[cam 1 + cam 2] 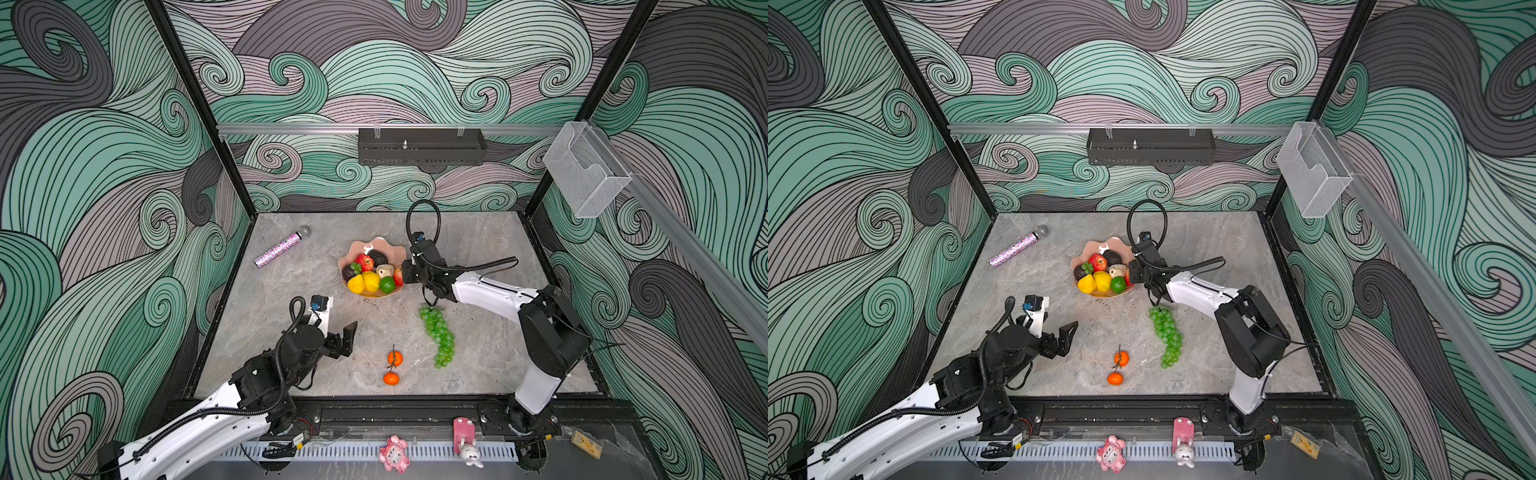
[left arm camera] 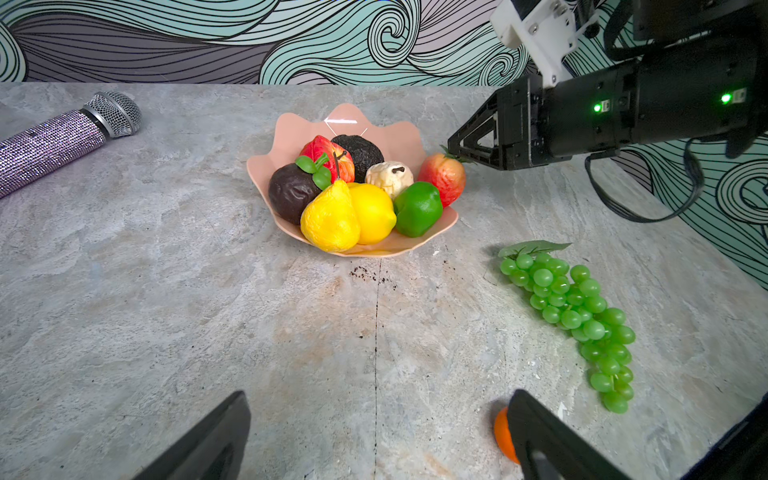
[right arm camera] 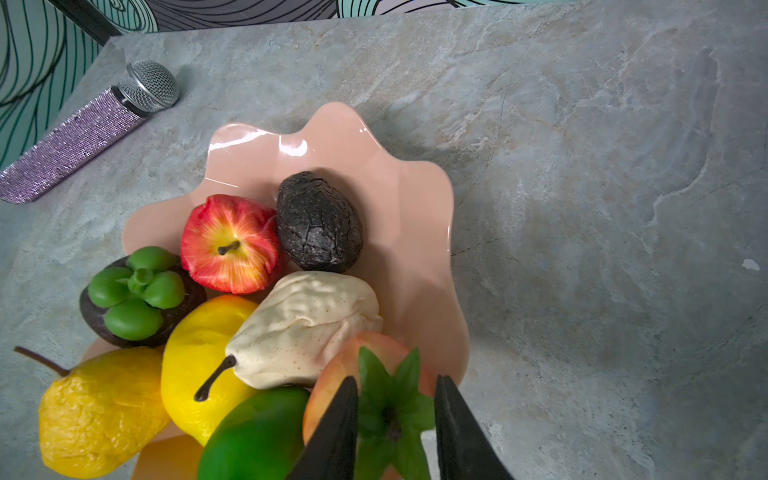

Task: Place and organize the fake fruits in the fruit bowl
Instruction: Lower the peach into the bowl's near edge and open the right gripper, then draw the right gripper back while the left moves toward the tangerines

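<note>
Grey stone-pattern table [image 1: 291, 291]: one landmark, the fruit bowl [image 1: 355, 249], salmon pink with a scalloped rim.

Left gripper [image 2: 379, 401]: well apart from the bowl, to its front left in both top views. Jaws spread fully, nothing between them.

Right gripper [image 3: 397, 382]: at the bowl's right rim. Jaws partly parted, one finger on each side of the strawberry's leafy crown. A narrow gap shows at one finger; no firm clamp is seen.

Green grapes [image 1: 438, 334]: on the table, front right of the bowl, clear of it.

Glittery microphone [image 1: 282, 248]: on the table, left of the bowl and apart from it.

Inside the bowl:
- yellow pear [image 3: 99, 411], lemon [image 3: 195, 353] and lime [image 3: 253, 432] along the front
- cream pear [image 3: 307, 324] at centre
- red apple [image 3: 228, 243] and dark avocado [image 3: 318, 222] behind it
- dark fruit with a green leafy cap [image 3: 137, 286] at the left
- strawberry [image 2: 444, 176] against the right rim.

Two tangerines [image 1: 395, 358] [image 1: 390, 378]: on the table, well in front of the bowl, near each other.
</note>
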Action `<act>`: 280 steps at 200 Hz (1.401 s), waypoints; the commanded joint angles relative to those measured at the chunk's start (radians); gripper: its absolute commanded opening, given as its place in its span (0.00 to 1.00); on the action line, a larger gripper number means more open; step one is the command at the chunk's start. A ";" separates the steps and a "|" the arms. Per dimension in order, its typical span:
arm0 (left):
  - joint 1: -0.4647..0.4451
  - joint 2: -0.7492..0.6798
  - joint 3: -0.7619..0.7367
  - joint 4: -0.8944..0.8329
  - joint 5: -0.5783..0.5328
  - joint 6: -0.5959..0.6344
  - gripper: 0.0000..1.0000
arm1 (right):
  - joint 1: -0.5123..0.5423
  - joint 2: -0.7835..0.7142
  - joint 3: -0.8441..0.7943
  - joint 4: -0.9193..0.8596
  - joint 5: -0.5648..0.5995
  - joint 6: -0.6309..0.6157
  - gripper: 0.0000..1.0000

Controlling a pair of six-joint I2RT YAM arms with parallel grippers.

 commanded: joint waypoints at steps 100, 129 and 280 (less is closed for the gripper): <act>0.011 0.133 0.064 -0.035 0.024 -0.025 0.96 | 0.003 -0.227 -0.060 -0.062 -0.006 -0.035 0.56; 0.011 0.230 0.121 -0.092 0.091 -0.062 0.94 | 0.002 -0.403 -0.168 -0.101 -0.067 -0.084 0.63; -0.208 0.820 0.453 -0.225 0.424 -0.256 0.63 | 0.004 -1.137 -0.782 -0.174 -0.214 0.084 0.69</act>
